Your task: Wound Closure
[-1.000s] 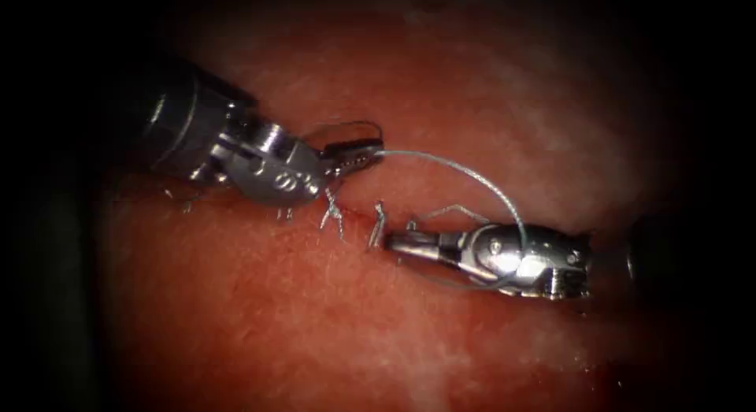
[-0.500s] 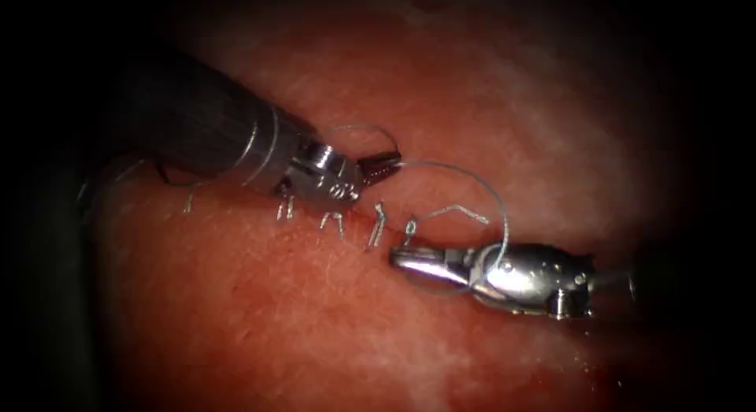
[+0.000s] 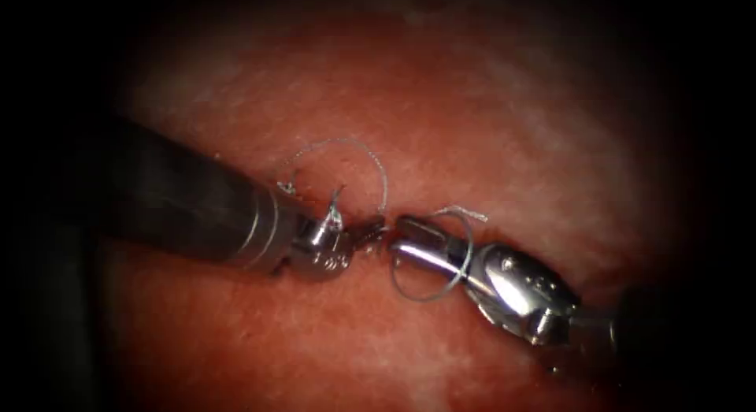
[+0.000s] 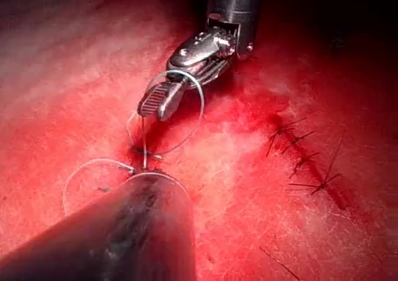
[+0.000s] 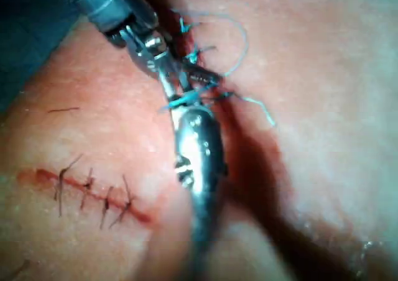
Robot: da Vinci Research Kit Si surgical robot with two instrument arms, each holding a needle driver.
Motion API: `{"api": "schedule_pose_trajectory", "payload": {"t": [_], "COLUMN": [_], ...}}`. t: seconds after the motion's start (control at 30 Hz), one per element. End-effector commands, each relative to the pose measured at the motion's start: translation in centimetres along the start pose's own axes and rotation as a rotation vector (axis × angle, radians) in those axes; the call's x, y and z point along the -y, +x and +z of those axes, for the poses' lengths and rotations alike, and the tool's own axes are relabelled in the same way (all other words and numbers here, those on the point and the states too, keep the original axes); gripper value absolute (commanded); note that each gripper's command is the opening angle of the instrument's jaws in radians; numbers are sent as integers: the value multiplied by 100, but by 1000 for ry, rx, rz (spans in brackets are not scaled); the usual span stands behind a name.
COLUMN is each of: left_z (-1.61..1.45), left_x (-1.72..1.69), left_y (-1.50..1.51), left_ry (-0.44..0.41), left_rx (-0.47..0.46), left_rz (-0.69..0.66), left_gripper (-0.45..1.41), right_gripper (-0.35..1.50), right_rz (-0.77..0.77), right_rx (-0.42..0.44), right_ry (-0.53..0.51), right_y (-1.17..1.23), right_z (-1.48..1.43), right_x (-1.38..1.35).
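Thread (image 3: 370, 156) pinched in left tool (image 3: 370, 229), looped round right tool (image 3: 409, 243) (its jaws open, apparently empty), tips almost touching over cut (image 5: 93, 194) in tissue (image 3: 488, 105); needle unseen; risk, likely: loop slipping off, snagging.

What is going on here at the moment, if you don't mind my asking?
Two tools are working thread over a cut in the tissue. The left tool holds the thread in its shut jaws, and a strand arcs up from there. The right tool has a loop of thread round its jaws, which are open, with nothing between them. The tips nearly meet at the cut. Finished stitches lie further along it. I cannot make out the needle.
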Motion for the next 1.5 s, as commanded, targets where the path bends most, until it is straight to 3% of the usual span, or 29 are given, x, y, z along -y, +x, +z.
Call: {"api": "schedule_pose_trajectory", "payload": {"t": [0.03, 0.27, 0.53, 0.67, 0.87, 1.23, 1.5], "left_z": [-4, -34, -61, -68, -74, -85, -92], "left_x": [-15, -24, -18, -19, -21, -23, -20], "left_y": [7, 25, 36, 40, 46, 53, 56], "left_ry": [-5, -14, -21, -20, -22, -23, -23], "left_rx": [-4, -4, -2, -1, -5, -13, -18], "left_rz": [6, 10, 3, 6, 15, 30, 31], "left_gripper": [-45, -45, -45, -45, -45, -45, -45], "right_gripper": [32, 29, 32, 42, 81, 98, 100], "right_rz": [36, 219, 508, 677, 877, 1026, 1110], "right_rx": [-7, 3, 23, -12, -91, -157, -191], "right_ry": [-21, -171, -317, -353, -386, -436, -433], "right_y": [-10, -16, -48, -65, -88, -131, -145], "right_z": [3, -1, -14, -27, -41, -48, -49], "right_x": [14, 7, 2, -8, -29, -59, -65]}}
